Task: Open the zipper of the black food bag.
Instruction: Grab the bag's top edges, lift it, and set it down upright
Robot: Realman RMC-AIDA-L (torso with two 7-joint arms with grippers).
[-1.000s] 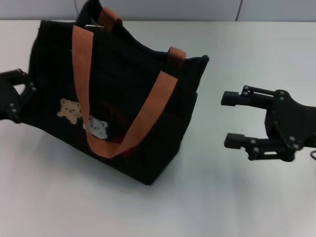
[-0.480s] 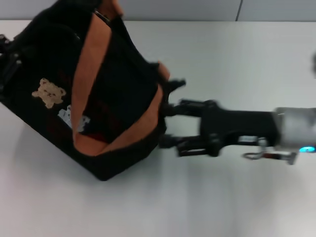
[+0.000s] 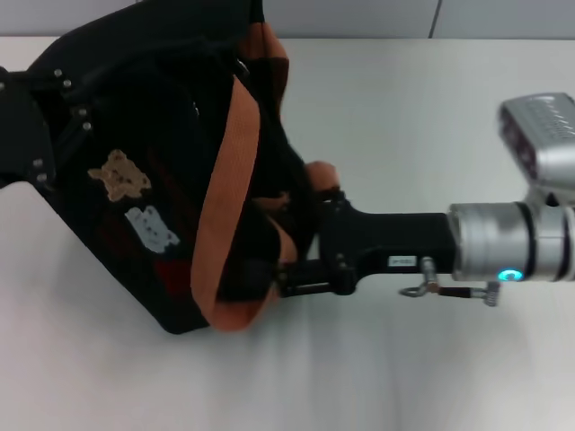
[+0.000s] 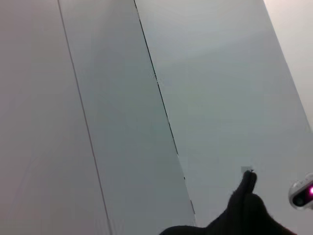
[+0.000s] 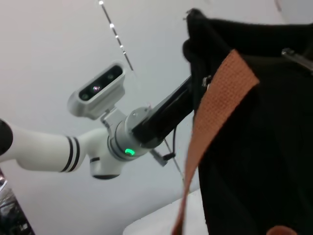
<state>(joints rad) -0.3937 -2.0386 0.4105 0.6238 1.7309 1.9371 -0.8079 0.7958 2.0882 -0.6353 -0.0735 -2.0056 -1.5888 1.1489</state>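
Right gripper [image 3: 296,256] pressed against the end wall of the black food bag [image 3: 135,171], fingers [image 3: 301,287] buried in fabric and handle webbing; gripper open. Nothing held by it. Right arm reaching in level from the robot's right, low over the tabletop [image 3: 431,108].

Left gripper [image 3: 27,117] at the bag's opposite end, hard against the black cloth, black on black; fingers closed on it. Left wrist view mostly blank wall, no help.

Bag tipped steeply, lifted and held up by the left gripper, only its lower corner near the tabletop. Tan bear patch [image 3: 117,172] and pale grey patch [image 3: 151,226] on the face turned to the head camera. Orange-brown handle [image 3: 229,193] draped across that face, looped down right next to the right fingers.

Zipper not made out in the head view. Small metal glint [image 5: 293,53] at the bag's top edge in the right wrist view, possibly the pull tab, too small to confirm.

Risks, as judged:
- Webbing snagged by the right fingers instead of the pull, since the strap lies right at them.
- Bag slipping or rolling further if the left arm eases off, given the tilt.
- Soft wall collapsing under the push, hiding the zip track more.
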